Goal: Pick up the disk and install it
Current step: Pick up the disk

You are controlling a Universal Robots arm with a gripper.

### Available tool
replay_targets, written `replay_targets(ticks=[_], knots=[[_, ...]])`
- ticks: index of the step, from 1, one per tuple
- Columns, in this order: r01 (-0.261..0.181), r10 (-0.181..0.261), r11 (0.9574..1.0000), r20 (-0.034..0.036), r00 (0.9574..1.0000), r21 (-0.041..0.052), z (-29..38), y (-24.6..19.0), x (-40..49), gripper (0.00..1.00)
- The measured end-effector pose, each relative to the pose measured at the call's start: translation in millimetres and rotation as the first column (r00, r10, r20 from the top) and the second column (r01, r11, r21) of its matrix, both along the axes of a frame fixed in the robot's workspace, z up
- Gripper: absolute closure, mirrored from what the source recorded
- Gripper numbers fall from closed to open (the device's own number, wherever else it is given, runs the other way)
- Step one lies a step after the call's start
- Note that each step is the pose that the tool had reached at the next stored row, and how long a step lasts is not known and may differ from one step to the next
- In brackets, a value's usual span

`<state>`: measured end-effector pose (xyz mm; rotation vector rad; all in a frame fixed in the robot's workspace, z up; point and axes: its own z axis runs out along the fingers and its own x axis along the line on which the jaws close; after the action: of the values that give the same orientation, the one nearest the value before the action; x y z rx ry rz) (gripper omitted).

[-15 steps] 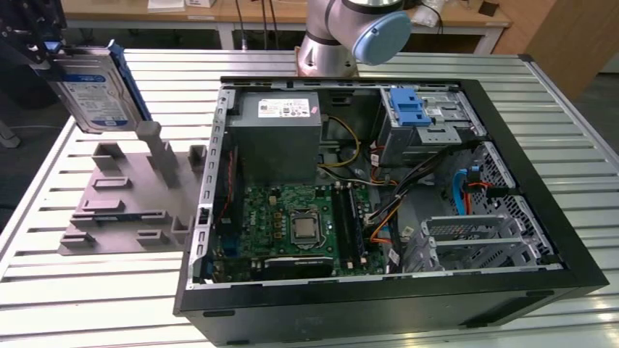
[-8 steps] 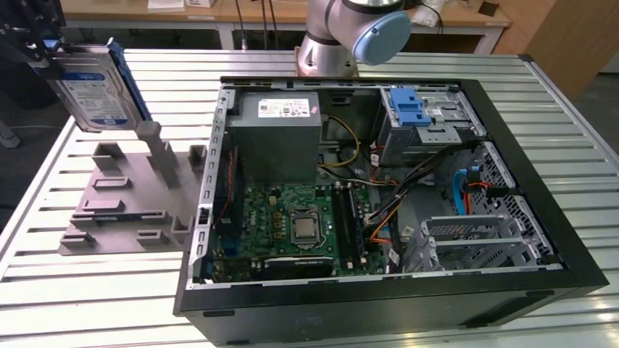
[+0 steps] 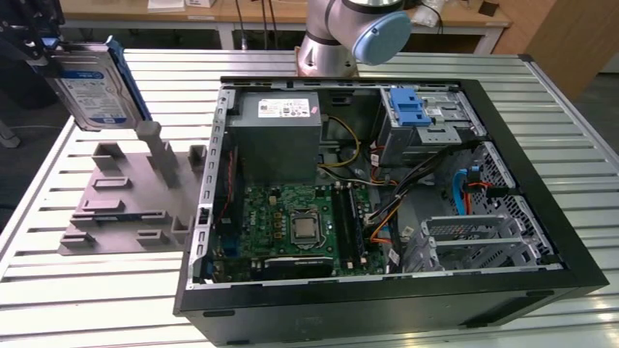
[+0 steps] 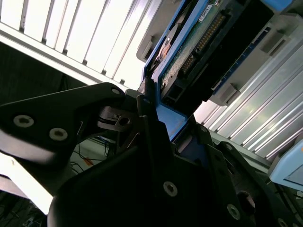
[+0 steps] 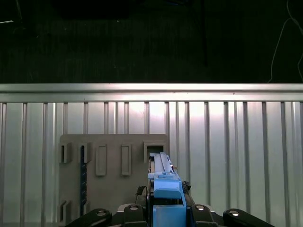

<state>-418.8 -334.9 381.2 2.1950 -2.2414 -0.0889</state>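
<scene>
The disk (image 3: 92, 90), a silver-grey drive with a white-and-blue label in a blue carrier bracket, hangs upright in the air at the exterior view's far left, above the grey holder block (image 3: 126, 196). My gripper (image 3: 53, 52) is shut on its upper end. The first wrist view shows the disk (image 5: 163, 182) edge-on, with my gripper (image 5: 165, 210) clamped on the blue bracket over the holder block (image 5: 113, 175). In the second wrist view the disk's green circuit-board side (image 4: 194, 47) shows beyond the black fingers (image 4: 151, 127).
The open computer case (image 3: 208, 217) lies on the slatted metal table (image 3: 97, 304), to the exterior view's right of the holder. Inside are a grey power-supply box (image 3: 275, 134), a motherboard (image 3: 300, 228) and a metal drive cage with a blue latch (image 3: 418, 109). The arm's base (image 3: 334, 43) stands behind the case.
</scene>
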Motion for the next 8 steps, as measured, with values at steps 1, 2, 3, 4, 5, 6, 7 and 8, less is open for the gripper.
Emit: replay_targets(ticks=[1, 2, 3, 4, 5, 6, 7, 8], knots=[[0.000, 0.000, 1.0000, 0.0000, 1.0000, 0.0000, 0.3, 0.0, 0.0, 0.64], [0.000, 0.000, 1.0000, 0.0001, 1.0000, 0.0000, 0.7, 0.0, 0.0, 0.64], [0.000, 0.000, 1.0000, 0.0001, 1.0000, 0.0000, 1.0, 0.0, 0.0, 0.64], [0.000, 0.000, 1.0000, 0.0001, 1.0000, 0.0000, 1.3, 0.0, 0.0, 0.64], [0.000, 0.000, 1.0000, 0.0001, 1.0000, 0.0000, 1.6, 0.0, 0.0, 0.64], [0.000, 0.000, 1.0000, 0.0002, 1.0000, 0.0000, 1.9, 0.0, 0.0, 0.64], [0.000, 0.000, 1.0000, 0.0001, 1.0000, 0.0000, 2.2, 0.0, 0.0, 0.64], [0.000, 0.000, 1.0000, 0.0001, 1.0000, 0.0000, 2.5, 0.0, 0.0, 0.64]])
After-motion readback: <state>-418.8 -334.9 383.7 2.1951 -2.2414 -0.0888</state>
